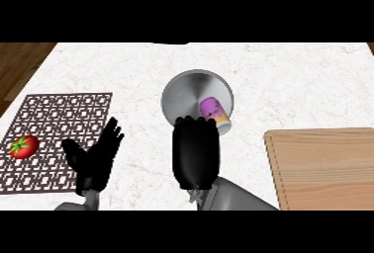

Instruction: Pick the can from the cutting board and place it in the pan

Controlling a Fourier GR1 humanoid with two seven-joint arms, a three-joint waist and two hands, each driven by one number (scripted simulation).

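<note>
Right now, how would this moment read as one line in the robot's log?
right hand: over pan, shut on its rim | left hand: open, resting over mat | cutting board: bare | tomato: on mat

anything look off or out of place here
Nothing is spilled or damaged. The purple can lies tilted over the near rim of the pan, with the right robot hand curled at the rim. The tomato sits on the patterned mat, away from the cutting board.

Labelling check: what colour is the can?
Purple with a pale end, the can shows best in the head view.
</note>
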